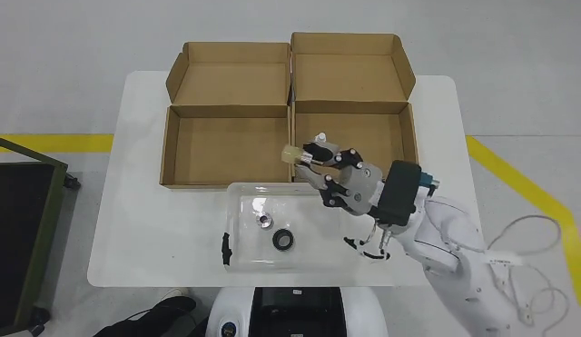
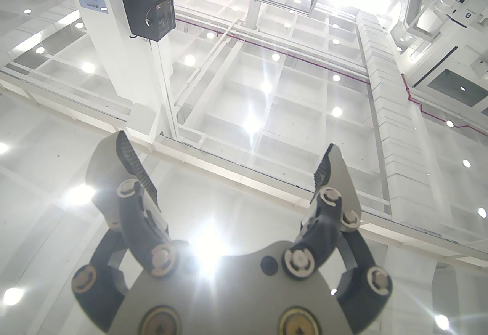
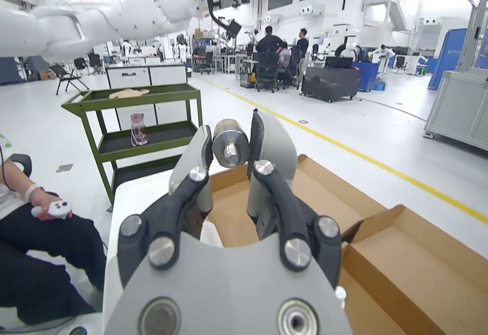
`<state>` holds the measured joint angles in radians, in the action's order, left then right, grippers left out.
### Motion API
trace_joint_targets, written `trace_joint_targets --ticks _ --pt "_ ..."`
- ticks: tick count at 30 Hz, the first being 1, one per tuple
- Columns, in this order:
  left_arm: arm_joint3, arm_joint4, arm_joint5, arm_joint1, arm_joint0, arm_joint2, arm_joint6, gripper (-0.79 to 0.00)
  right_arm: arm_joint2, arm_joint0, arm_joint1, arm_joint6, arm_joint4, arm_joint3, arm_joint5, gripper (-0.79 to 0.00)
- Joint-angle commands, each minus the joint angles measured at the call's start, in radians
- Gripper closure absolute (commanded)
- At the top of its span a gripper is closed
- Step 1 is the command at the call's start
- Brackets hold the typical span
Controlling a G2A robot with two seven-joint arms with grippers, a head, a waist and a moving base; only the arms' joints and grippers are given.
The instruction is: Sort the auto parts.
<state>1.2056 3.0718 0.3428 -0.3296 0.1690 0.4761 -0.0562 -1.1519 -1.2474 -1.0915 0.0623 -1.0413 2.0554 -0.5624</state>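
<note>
The metal cylinder [image 3: 230,146] is held crosswise between the two fingers [image 3: 263,138] of the right gripper [image 3: 230,134], which are closed on its sides. Seen close from the right wrist, it is a short shiny barrel with a smaller round stub on the end that faces the camera, and brown cardboard lies below it. The top view gives its place: the cylinder [image 1: 292,153] hangs in the right gripper [image 1: 304,156] above the line where the left box [image 1: 218,146] and the right box [image 1: 372,133] meet, near their front walls. Both boxes are open, with lids folded back.

In front of the boxes stands a clear tray [image 1: 309,257] on the white table [image 1: 136,201]. A black ring [image 1: 284,240] and a small metal piece [image 1: 264,218] lie in it, a little apart.

The left gripper [image 2: 225,144] points up at the ceiling [image 2: 297,85]. Its fingers [image 2: 133,165] are spread wide, with nothing between them.
</note>
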Motion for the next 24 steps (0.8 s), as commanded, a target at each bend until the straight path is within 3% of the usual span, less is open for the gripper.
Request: trace_joint_targets --ticks 1,24 --pt "0.0 0.0 0.0 0.0 0.0 0.0 0.0 -0.785 -0.014 -0.005 0.003 -0.037 -0.008 -0.007 -0.012 0.0" --pt "0.0 0.0 0.0 0.0 0.0 0.0 0.0 -0.785 -0.172 -0.033 0.034 -0.391 -0.016 -0.174 -0.041 0.0"
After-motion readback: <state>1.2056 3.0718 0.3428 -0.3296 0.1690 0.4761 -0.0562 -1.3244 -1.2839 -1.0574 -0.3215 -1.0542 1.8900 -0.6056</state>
